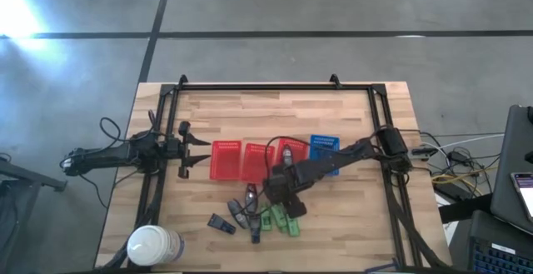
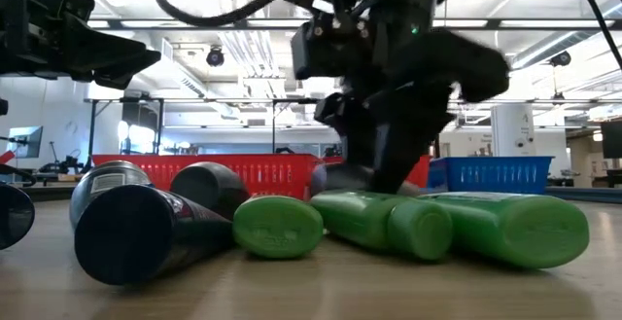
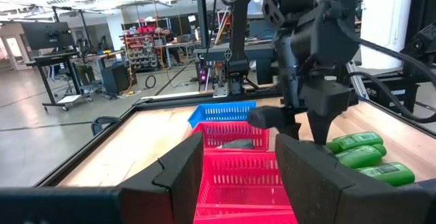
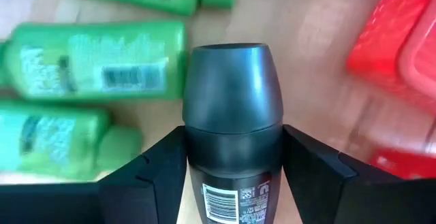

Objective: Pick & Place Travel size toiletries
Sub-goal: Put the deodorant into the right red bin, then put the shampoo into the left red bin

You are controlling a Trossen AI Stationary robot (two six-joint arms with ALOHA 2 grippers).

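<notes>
High view: the right gripper reaches in over the cluster of toiletries near the table's front middle, where green bottles lie just right of several dark bottles. Three red baskets and a blue basket sit side by side just beyond, the arm crossing over the blue one. The left gripper waits left of the red baskets. A white roll stands at the near left corner.

Low view: dark bottles lie at left, green bottles at right, close together; the right arm comes down behind them, in front of the baskets.

Left wrist view: the left gripper points level toward the red baskets, fingers parted, nothing between them.

Right wrist view: the right gripper has its fingers on both sides of a dark bottle, cap pointing away; whether they press it I cannot tell. Green bottles lie just beside, a red basket opposite.
</notes>
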